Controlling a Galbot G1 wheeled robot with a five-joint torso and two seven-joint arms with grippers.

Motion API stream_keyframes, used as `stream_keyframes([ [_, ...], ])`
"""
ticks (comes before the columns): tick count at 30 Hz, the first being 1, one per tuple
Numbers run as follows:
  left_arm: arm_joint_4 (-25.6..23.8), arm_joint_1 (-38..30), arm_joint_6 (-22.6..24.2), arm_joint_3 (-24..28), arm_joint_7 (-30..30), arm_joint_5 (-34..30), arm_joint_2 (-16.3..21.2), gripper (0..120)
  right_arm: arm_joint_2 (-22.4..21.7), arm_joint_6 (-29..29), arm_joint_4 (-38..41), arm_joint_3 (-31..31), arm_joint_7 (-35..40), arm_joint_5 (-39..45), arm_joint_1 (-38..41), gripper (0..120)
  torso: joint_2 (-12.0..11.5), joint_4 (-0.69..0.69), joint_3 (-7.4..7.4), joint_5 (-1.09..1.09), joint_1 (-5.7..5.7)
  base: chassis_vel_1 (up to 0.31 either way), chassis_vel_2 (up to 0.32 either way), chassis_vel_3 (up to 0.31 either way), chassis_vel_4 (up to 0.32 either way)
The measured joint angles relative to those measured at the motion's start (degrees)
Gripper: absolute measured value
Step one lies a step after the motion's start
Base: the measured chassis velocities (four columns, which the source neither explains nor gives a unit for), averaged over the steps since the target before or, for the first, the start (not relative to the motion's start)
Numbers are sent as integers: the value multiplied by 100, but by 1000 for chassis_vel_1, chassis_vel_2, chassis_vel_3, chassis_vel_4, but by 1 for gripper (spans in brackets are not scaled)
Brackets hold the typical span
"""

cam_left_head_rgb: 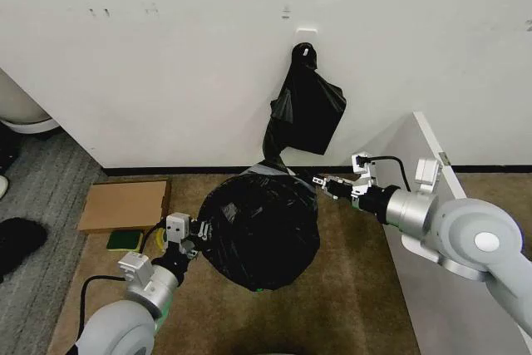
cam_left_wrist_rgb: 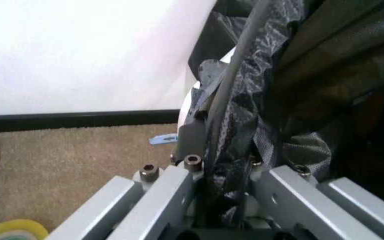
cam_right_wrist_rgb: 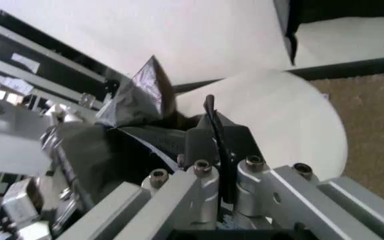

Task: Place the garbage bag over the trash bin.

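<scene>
On the floor at centre, the trash bin is draped by the garbage bag, pinched at 9 o'clock by the closed left claw and at 2 o'clock by the closed right claw.

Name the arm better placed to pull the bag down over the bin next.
Probably either: left gripper and right gripper both pinch the garbage bag on opposite sides of the trash bin.

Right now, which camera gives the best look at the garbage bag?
The head view: the whole garbage bag shows, draped over the trash bin, with the left hand and right hand at opposite edges. The wrist views give close-ups of crinkled plastic pinched in each hand.
</scene>
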Motion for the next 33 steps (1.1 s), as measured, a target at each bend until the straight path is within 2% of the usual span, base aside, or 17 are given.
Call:
stream_keyframes([
  [7, -58, -23, -41, 72, 122, -17, 54, 0, 173, 119, -406, -245, 236, -231, 214, 0, 0, 2, 0, 2, 0, 0, 0, 0, 0],
  [15, -63, -58, -159, 88, 234, -15, 97, 0, 156, -35, -601, -376, 239, -489, 137, 0, 0, 0, 0, 0, 0, 0, 0, 0, 0],
  [22, -45, -73, -187, 90, 246, -19, 69, 0, 138, -96, -782, -376, 228, -619, 57, 0, 0, 1, 0, 0, 0, 0, 0, 0, 0],
  [24, 12, -98, -140, 88, 62, -106, 38, 0, 86, -48, -688, -249, 33, -705, -86, 0, 0, -1, 0, 2, 1, 0, 0, 0, 0],
  [28, 102, -159, 61, 87, -423, -346, -45, 0, 75, 118, -495, -125, -16, -815, -112, 15, 0, 2, 0, 0, 1, 0, 0, 0, 0],
  [30, 112, -174, 89, 85, -518, -407, -67, 0, 73, 155, -468, -109, -16, -861, -109, 18, 0, 2, 0, 0, 1, 0, 0, 0, 0],
  [33, 141, -219, 170, 34, -926, -685, -177, 0, 57, 367, -249, -34, 13, -1219, -108, 31, 0, 0, 0, 1, 1, 0, 0, 0, 0],
])
